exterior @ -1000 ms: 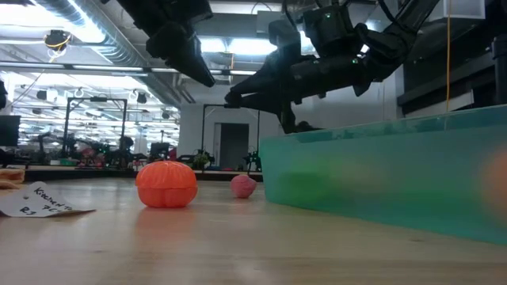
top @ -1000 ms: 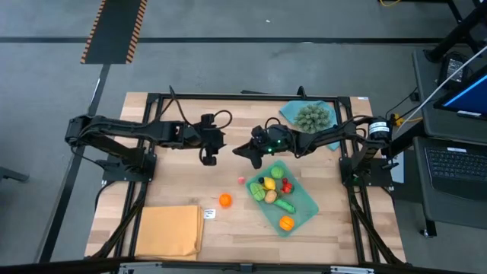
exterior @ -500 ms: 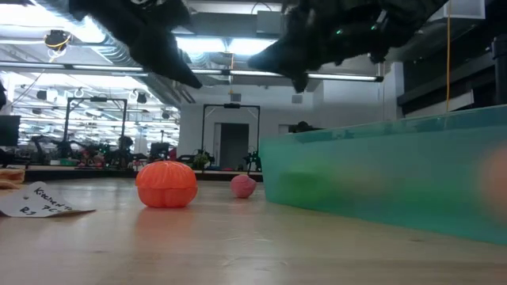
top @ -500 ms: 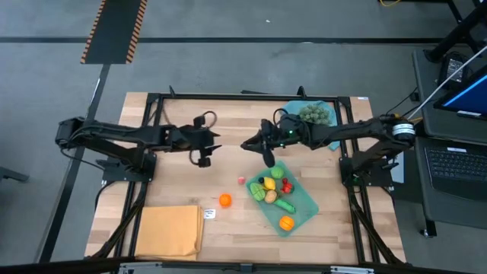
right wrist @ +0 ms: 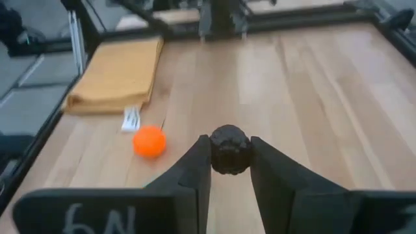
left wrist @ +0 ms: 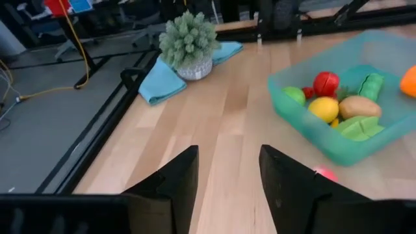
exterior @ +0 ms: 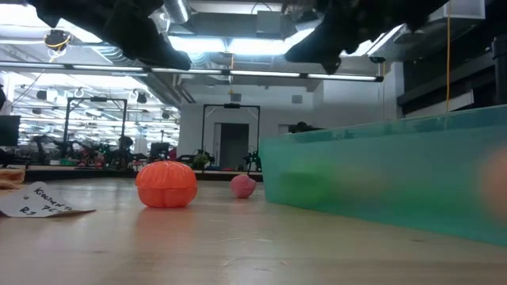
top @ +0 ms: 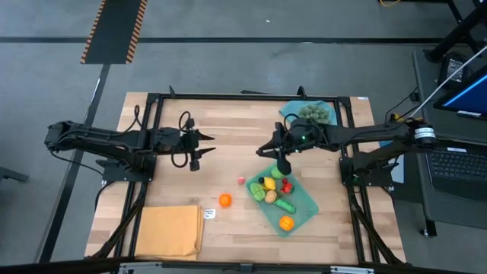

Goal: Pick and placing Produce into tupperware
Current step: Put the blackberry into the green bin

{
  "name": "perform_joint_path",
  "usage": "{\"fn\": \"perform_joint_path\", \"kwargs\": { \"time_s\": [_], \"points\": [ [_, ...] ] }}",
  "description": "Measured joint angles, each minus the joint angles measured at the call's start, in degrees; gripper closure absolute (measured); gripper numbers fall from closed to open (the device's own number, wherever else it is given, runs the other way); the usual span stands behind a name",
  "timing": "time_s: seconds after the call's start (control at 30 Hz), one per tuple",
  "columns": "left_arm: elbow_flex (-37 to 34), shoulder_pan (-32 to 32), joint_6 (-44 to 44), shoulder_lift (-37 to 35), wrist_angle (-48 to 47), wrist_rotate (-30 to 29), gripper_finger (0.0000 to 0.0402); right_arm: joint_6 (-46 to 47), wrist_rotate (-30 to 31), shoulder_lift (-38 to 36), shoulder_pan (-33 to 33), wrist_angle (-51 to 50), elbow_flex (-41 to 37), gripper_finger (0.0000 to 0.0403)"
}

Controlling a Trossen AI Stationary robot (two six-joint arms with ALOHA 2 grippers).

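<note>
Seen from above, the right claw point(top: 266, 149) hung over the wooden counter point(top: 228, 133) just beyond the far left corner of the tupperware point(top: 306, 199), its two fingers clamped on a small dark round piece of produce point(right wrist: 229, 149). The right wrist camera showed that dark piece pinched between the fingertips, with an orange toy fruit point(right wrist: 149, 141) lying on the boards past it, near a white paper tag point(right wrist: 130, 118) and the folded orange-yellow cloth point(right wrist: 119, 75).

The teal container sat right of centre, turned at an angle, and held a cluster of toy fruits and vegetables: a yellow lemon point(left wrist: 324, 108), a red piece point(left wrist: 325, 83), a tan piece point(left wrist: 354, 106), green pieces point(left wrist: 372, 84) and an orange one point(top: 286, 222) at its near end. Two pieces lay loose on the counter to the container's left, the orange fruit and a tiny pink-red piece point(top: 240, 180) between that fruit and the container wall; neither touched the tupperware.

The left claw point(top: 201, 146) hovered over the left-centre of the counter with its fingers spread and nothing between them, well apart from the loose pieces. At the far right edge, a spiky grey-green potted plant stood on a blue cloth point(top: 290, 115). From counter height, both arms showed only as dark shapes overhead.
</note>
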Motion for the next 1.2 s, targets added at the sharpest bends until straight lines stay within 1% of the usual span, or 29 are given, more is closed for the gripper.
{"fn": "perform_joint_path", "kwargs": {
  "time_s": [0.13,0.23,0.37,0.5,0.6,0.87,1.07,1.2],
  "points": [
    [-0.1,0.0,0.0,0.0,-0.1,0.0,0.025,0.0,2.8,-2.7,2.9,-6.4,0.0,0.031],
    [-0.1,0.0,-0.5,0.0,0.2,0.0,0.0247,0.2,6.1,-4.3,5.9,-11.2,0.0,0.031],
    [-0.1,0.0,-0.5,0.0,1.0,1.0,0.0241,0.8,9.5,-5.0,10.2,-16.1,0.0,0.031],
    [-0.1,0.0,-0.5,0.0,1.2,2.8,0.0237,4.8,11.5,-5.0,13.3,-21.2,0.0,0.031],
    [-0.1,0.0,-0.6,0.0,1.2,2.9,0.0237,8.3,12.2,-5.0,15.0,-24.7,0.0,0.031],
    [-0.1,0.0,-1.4,0.1,1.2,3.0,0.0236,14.4,12.5,-5.0,19.0,-28.5,0.0,0.031],
    [-0.1,0.0,-1.4,0.1,1.1,3.0,0.0236,19.2,17.8,-5.0,22.9,-32.6,0.0,0.0311],
    [-0.1,0.0,-1.5,0.1,1.1,2.9,0.0236,22.9,18.2,-5.0,25.2,-33.0,0.0,0.0311]
  ]
}}
